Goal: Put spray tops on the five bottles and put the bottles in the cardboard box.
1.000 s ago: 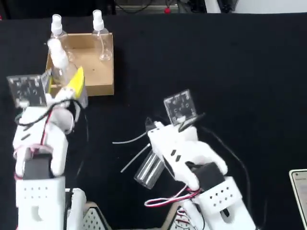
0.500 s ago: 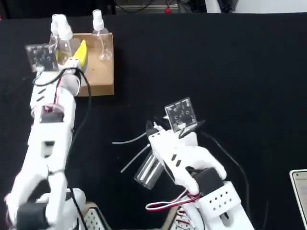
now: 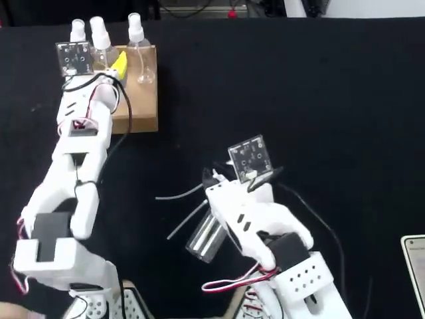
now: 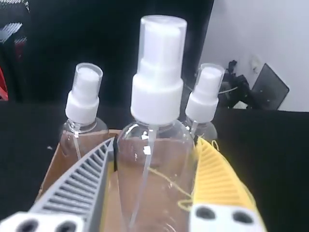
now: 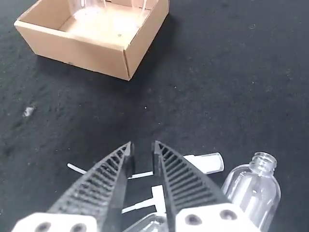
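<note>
Stretching out from its base, the left arm [image 3: 76, 166] has carried a capped bottle [image 4: 157, 145] from the box's near left corner to its far side. The right arm [image 3: 255, 219] has hardly shifted.

On the black table [image 3: 299, 100], the left arm reaches over the box [image 3: 136, 93], which sits at the far left. The right arm is bent low near the middle of the near side, well apart from the box.

Two bottles [image 4: 82, 116] with spray tops on stand upright along the far side of the box. In the high view the carried bottle's white top lines up between theirs. It is upright, but its base is hidden, so I cannot tell whether it rests on the box floor.

The left pincer [image 4: 155, 145] is closed on the carried bottle's body, with the grey finger on one side, the yellow one on the other, and both touching the clear wall below the shoulder.

A bare bottle [image 5: 253, 186] with no top lies on its side on the table just beside the right arm. A loose spray top [image 5: 205, 162] lies near its open neck, its thin tube trailing across the table.

The right pincer [image 5: 142, 147] hangs just above the tube. Its jaws are barely parted, leaving a narrow slit, and it has hold of nothing.
</note>
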You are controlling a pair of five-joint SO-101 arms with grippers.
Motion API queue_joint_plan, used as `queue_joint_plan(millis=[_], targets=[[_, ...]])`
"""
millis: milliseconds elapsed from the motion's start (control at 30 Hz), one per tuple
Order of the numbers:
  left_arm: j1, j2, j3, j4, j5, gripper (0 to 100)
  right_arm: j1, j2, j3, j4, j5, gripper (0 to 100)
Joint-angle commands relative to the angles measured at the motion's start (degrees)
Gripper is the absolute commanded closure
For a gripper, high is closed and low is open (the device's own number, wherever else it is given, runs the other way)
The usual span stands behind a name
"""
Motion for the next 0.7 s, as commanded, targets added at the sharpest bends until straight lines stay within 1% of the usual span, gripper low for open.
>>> queue_joint_plan(millis=[0, 267, 333, 467, 533, 667], targets=[[-0.66, 3.08, -7.08, -1.32, 0.18, 87, 0.70, -1.27, -0.40, -1.32, 0.09, 94.2], [-0.75, 9.49, -12.00, -1.58, 0.26, 87, 0.70, -1.36, -0.40, -1.14, 0.35, 94.2], [-0.75, 10.99, -11.56, -5.54, 0.18, 87, 0.70, -1.36, -0.40, -1.14, 0.35, 94.2], [-0.75, 13.80, -8.13, -20.04, -0.09, 87, 0.70, -1.36, -0.40, -1.14, 0.44, 94.2], [-0.75, 14.86, -6.29, -25.14, -0.09, 87, 0.70, -1.36, -0.40, -1.14, 0.44, 94.2], [-0.75, 16.44, -6.02, -26.20, -0.09, 87, 0.70, -1.36, -0.40, -1.23, 0.44, 94.2]])
